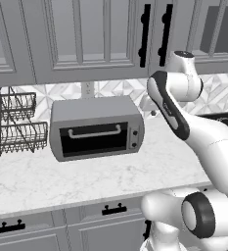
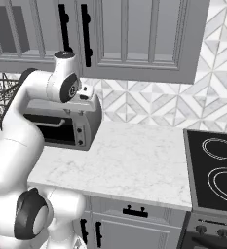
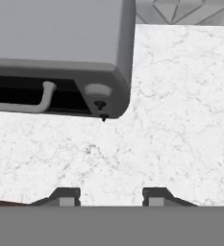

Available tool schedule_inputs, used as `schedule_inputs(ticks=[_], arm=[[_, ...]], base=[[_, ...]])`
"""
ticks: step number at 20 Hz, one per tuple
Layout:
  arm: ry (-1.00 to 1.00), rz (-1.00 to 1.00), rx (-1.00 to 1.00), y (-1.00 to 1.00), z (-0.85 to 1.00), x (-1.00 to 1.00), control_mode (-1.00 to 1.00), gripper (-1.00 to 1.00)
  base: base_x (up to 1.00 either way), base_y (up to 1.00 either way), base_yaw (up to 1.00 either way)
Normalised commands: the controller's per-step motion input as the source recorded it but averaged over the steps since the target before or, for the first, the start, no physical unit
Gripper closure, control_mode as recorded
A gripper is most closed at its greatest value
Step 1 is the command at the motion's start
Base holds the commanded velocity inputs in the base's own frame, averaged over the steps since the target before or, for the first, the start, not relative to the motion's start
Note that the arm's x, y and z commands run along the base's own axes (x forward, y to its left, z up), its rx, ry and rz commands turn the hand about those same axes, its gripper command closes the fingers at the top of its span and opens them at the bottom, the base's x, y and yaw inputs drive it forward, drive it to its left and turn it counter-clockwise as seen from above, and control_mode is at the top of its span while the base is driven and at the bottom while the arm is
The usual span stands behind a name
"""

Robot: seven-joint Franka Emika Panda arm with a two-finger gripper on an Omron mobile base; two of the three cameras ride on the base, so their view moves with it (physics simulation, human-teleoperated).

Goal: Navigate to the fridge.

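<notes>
The fridge is out of view. My arm rises folded over a white marble counter (image 1: 110, 176), with the hand near the right end of a small grey toaster oven (image 1: 93, 128). In the hand view my gripper (image 3: 111, 197) is open, its two dark fingertips (image 3: 68, 196) wide apart above bare marble (image 3: 180, 120), nothing between them. The toaster oven's corner with its knob (image 3: 98, 91) lies just ahead of the fingertips. From the right base view the hand (image 2: 88, 92) hangs in front of the oven (image 2: 68, 129).
Light grey panelled upper cabinets (image 1: 86, 34) with long black handles hang over the counter. A wire dish rack (image 1: 12, 122) stands at the left. A black stovetop (image 2: 217, 170) sits at the right. Drawers with black handles (image 2: 134, 211) run below the counter edge.
</notes>
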Motion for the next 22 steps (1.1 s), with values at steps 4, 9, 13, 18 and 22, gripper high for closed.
schedule_inputs(ticks=[4,9,13,18,22], arm=[[-0.05,0.0,0.0,0.01,0.0,-0.64,-1.0,-1.0],[-0.14,0.0,-0.01,0.01,0.0,-1.0,-1.0,-1.0],[-0.17,0.0,0.0,0.0,0.0,-0.98,-1.0,-1.0],[-0.07,0.0,0.0,0.0,0.0,-0.32,1.0,-1.0],[0.0,0.0,0.0,0.0,0.0,0.0,1.0,-1.0]], base=[[0.0,0.0,0.0],[0.0,0.0,0.0],[0.0,0.0,0.0],[-0.47,0.11,0.03],[-0.21,0.6,0.57]])
